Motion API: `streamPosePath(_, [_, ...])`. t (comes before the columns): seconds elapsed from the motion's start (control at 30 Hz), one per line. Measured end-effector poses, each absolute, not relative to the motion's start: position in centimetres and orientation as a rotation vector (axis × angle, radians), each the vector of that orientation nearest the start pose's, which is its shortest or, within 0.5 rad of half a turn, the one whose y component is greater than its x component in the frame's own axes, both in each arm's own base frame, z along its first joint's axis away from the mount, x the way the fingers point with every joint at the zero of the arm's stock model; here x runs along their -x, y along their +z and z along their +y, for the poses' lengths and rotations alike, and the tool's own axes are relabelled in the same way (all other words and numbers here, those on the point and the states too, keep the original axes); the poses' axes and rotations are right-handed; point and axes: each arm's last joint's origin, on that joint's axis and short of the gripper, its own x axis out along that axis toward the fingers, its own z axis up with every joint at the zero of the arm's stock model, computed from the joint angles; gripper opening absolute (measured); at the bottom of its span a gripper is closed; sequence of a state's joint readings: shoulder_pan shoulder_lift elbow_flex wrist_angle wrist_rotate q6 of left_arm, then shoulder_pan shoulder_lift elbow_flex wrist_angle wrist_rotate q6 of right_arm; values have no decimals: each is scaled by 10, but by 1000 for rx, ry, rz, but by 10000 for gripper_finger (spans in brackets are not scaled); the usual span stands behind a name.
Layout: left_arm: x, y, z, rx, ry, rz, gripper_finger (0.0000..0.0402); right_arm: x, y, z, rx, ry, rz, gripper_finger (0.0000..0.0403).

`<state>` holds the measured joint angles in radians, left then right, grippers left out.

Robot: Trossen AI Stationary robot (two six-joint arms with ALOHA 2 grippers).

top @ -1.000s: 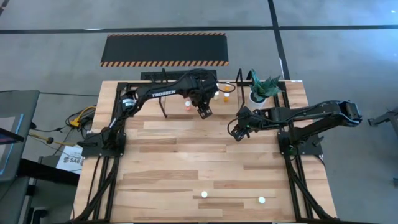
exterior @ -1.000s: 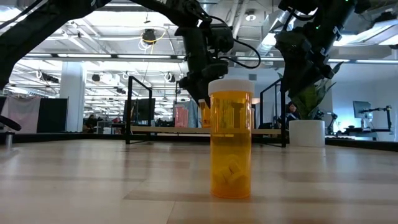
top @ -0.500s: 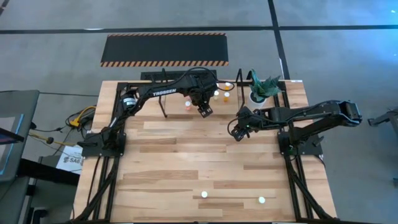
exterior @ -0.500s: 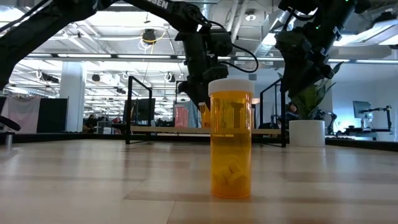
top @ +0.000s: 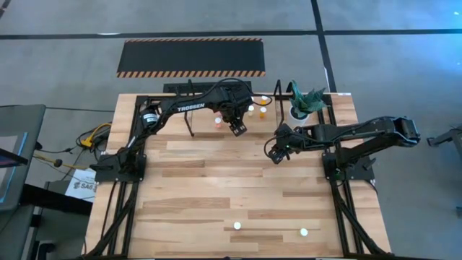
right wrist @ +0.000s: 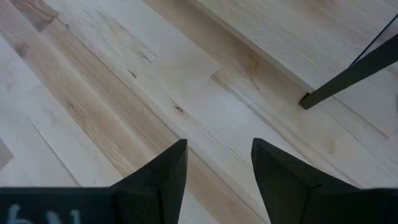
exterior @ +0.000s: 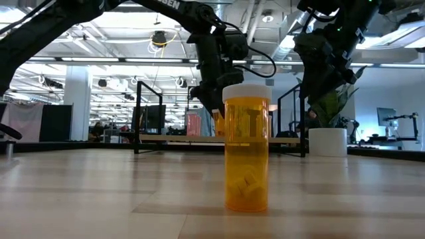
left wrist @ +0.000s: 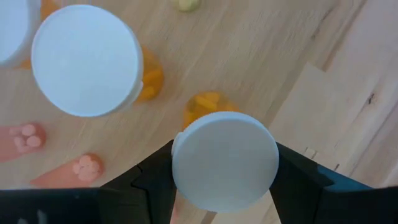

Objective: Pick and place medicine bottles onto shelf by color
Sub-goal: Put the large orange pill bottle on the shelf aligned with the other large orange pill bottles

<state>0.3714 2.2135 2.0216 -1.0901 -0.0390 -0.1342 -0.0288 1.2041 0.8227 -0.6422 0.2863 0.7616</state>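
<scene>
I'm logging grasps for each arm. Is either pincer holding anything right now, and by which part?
The left pincer holds an orange bottle by the sides of its white cap, over the shelf. The right pincer is open and empty.

Counted from above: two dark arms, one gripper apiece, left gripper [top: 236,128] and right gripper [top: 275,153]. One shelf [top: 260,124], one potted plant [top: 303,101], one striped mat [top: 190,58]. Of medicine bottles, two standing on the near table, near-left bottle [top: 237,225] and near-right bottle [top: 304,232]. About four more white caps at the shelf (small, partly under the left arm, so not surely told apart). One held bottle [left wrist: 224,162] between the left fingers.
</scene>
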Motion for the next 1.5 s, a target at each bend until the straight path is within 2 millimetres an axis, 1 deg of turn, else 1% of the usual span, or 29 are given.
streamPosePath(0.27, [-424,234,167,331,457,1273,196,-224,233,-15,-556,-654,851,200])
streamPosePath(0.53, [-424,234,167,329,457,1271,213,-224,233,-15,-556,-654,850,200])
streamPosePath(1.2, [-425,234,167,343,452,1260,216,-224,233,-15,-554,-654,851,200])
streamPosePath(1.5, [-425,234,167,351,458,1255,243,-224,233,-15,-554,-655,851,200])
